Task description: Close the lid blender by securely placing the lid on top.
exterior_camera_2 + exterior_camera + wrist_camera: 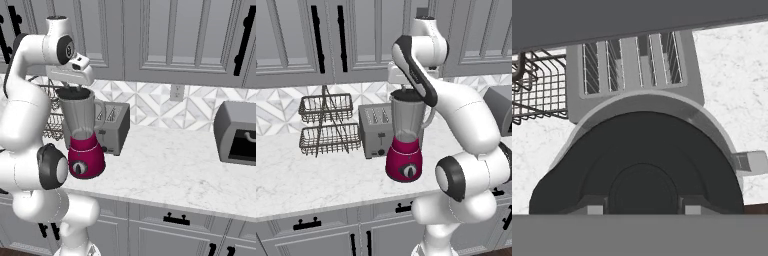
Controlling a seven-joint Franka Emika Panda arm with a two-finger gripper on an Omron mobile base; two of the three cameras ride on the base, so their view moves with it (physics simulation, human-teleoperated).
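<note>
The blender [406, 135] stands on the marble counter: a clear grey jar on a magenta base [86, 159] with a round dial. A dark round lid [404, 95] sits at the top of the jar, and my gripper [404, 89] comes down on it from above. In the hand view the lid [642, 155] covers most of the jar's grey rim [712, 125], offset toward the near side. The gripper [643, 207] is shut on the lid's raised centre, one fingertip on each side. The jar handle [752, 162] sticks out to the right. I cannot tell whether the lid is fully seated.
A boxy grey toaster [375, 130] stands right behind the blender. A two-tier wire basket rack [326, 122] is further left on the counter [306, 175]. A grey appliance [237, 132] sits at the right. Wall cabinets [165, 40] hang close above the hand.
</note>
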